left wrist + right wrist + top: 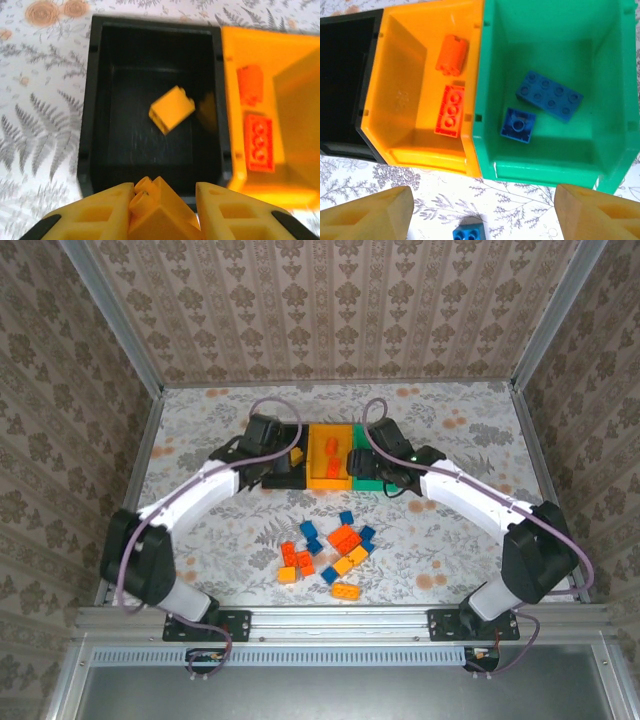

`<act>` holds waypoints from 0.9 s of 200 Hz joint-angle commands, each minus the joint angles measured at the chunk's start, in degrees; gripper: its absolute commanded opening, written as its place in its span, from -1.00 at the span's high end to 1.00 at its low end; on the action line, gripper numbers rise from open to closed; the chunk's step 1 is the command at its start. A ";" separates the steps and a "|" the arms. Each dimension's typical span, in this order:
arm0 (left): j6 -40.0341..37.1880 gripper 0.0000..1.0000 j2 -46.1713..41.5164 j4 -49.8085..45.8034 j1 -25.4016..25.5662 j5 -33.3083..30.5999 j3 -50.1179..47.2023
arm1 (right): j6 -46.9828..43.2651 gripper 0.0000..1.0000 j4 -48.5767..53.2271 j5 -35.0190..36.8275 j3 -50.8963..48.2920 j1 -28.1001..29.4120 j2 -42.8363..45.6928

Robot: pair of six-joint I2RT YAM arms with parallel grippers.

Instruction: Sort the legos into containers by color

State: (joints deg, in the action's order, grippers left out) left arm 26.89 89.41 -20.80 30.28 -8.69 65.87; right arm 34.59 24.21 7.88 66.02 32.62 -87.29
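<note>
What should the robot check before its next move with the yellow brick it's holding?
1. Grip: left gripper shut on the held yellow brick: ok.
2. Colour match: black bin contains a lone yellow brick: ok.
3. Held brick fully over that bin's opening: cannot tell; in the left wrist view it sits at the near rim.
4. Other bins sorted: orange bin has two red-orange bricks, green bin has two blue bricks: ok.
5. Right gripper open, with nothing between its fingers: ok.
</note>
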 commanded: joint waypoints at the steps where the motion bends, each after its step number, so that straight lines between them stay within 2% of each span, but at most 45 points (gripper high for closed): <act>1: -2.47 0.34 7.66 0.08 -1.90 -1.31 6.15 | 1.18 -0.52 0.27 -1.71 -3.07 -0.11 3.53; 16: -2.20 0.33 11.60 -0.12 -2.70 -1.10 9.45 | 1.36 -0.51 0.69 -2.18 -5.24 -0.01 5.41; 28: -2.01 0.25 13.72 -0.55 -2.93 -0.73 11.52 | 1.09 -0.52 0.58 -3.46 -7.08 0.10 6.91; 50: -1.21 -0.13 14.16 -1.25 -2.73 0.84 13.64 | 0.67 -0.53 1.51 -5.83 -9.59 0.49 7.13; 69: -1.00 -0.48 10.78 -0.66 -1.62 1.28 13.19 | 0.28 -0.55 2.17 -7.57 -11.83 1.42 8.76; 104: -1.67 -0.88 -0.41 -0.30 2.33 1.83 9.19 | -0.20 -0.56 2.56 -8.67 -15.52 4.20 7.92; 109: -1.85 -0.99 -2.36 -0.23 3.26 1.70 8.24 | -0.28 -0.55 2.54 -8.84 -15.97 4.80 7.92; 143: -2.64 -1.00 -13.75 -1.50 10.46 -1.08 -0.35 | -1.28 -0.52 3.15 -7.62 -17.41 7.85 4.56; 180: 1.00 -1.00 -22.76 -0.83 15.96 -4.40 -13.04 | 0.28 -0.50 0.80 -4.85 -18.03 8.49 1.22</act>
State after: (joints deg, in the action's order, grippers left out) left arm 25.74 69.10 -19.75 44.01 -9.30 59.81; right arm 34.30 25.69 0.82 48.82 40.84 -83.99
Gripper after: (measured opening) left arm 0.997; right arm 0.751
